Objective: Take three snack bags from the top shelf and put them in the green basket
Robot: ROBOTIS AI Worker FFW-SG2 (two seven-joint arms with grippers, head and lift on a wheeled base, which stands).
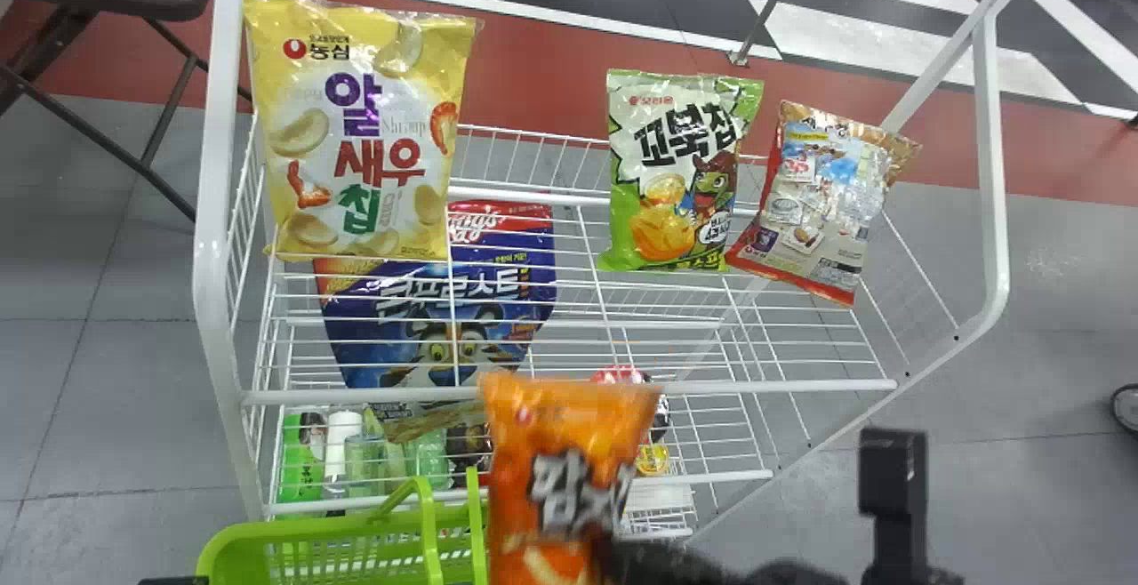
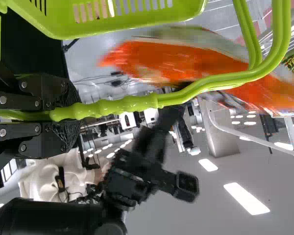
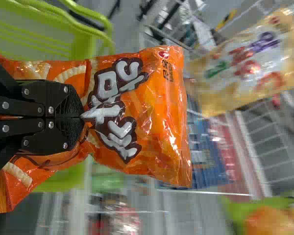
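In the head view, the white front bar (image 1: 711,387) runs along the top shelf's edge, with the green basket (image 1: 233,536) in front of the rack. The right gripper (image 1: 605,556) is clamped on the orange snack bag (image 1: 564,460), which hangs upright near the basket's handles, its top overlapping the bar in view. On the shelf, a wide gap separates the yellow bag (image 1: 360,132) from the green bag (image 1: 680,172); the gap between that and the red-edged bag (image 1: 818,203) is slim. Count: three bags on the shelf, one held, one basket; a blue pouch (image 1: 444,300) lies lower, behind the mesh.

In the left wrist view, the left gripper (image 2: 71,112) is clamped on one basket handle. The blurred orange bag passes close by the handle; I cannot tell if they touch.

In the right wrist view, both fingers pinch the orange bag's middle, creasing it, with the basket's rim beyond.
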